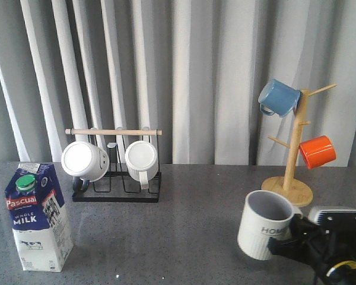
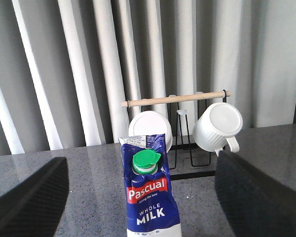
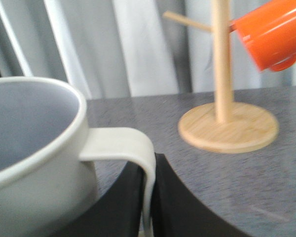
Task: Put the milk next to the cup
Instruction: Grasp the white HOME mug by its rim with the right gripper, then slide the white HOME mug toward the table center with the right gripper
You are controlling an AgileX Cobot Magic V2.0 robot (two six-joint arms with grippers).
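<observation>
The milk (image 1: 38, 219) is a blue-and-white Pascual carton with a green cap, standing upright at the front left of the grey table. In the left wrist view the milk (image 2: 150, 197) stands between the wide-open fingers of my left gripper (image 2: 139, 158), which do not touch it. The left gripper does not show in the front view. The cup (image 1: 264, 228), a pale ribbed mug lettered HOME, is at the front right, tilted. My right gripper (image 1: 289, 238) is shut on its handle (image 3: 123, 140). The right wrist view shows the cup (image 3: 34, 148) and my right gripper (image 3: 148, 197).
A black wire rack (image 1: 115, 193) with a wooden bar holds two plain white mugs (image 1: 86, 160) at the back left. A wooden mug tree (image 1: 293, 172) at the back right carries a blue mug (image 1: 279, 97) and an orange mug (image 1: 317, 151). Curtains hang behind.
</observation>
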